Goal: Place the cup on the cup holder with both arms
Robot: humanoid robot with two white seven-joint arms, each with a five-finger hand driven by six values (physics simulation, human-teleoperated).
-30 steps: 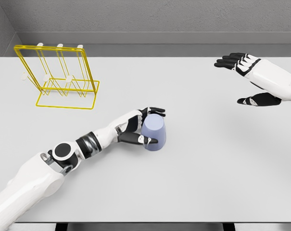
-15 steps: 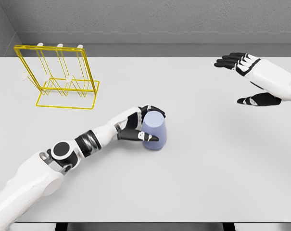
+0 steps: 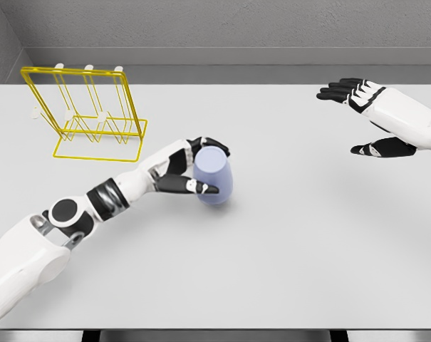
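Cup point(image 3: 214, 177) first: a pale lilac tumbler, tilted with its top leaning toward the left, sits near the middle of the white tabletop point(image 3: 293, 249). Its narrower end faces up and the wider end is lower, so it seems to be upside down, though the rim itself is hard to make out. Whether its base touches the surface or hangs just above it, I cannot tell from this angle; a soft shadow lies right beneath it.

The left hand point(image 3: 190, 171) is clamped on the cup from its left side, dark fingers point(image 3: 214, 145) curled over the upper edge and the thumb point(image 3: 198, 187) pressed across the front lower wall. Its white arm runs back toward the lower left corner.

The yellow wire cup holder point(image 3: 87, 114) stands at the far left of the tabletop, well apart from the cup, with white-tipped pegs along its top bar and lower rails.

The right hand point(image 3: 365, 117) hovers over the far right of the tabletop, fingers held close together, thumb lowered, holding nothing.
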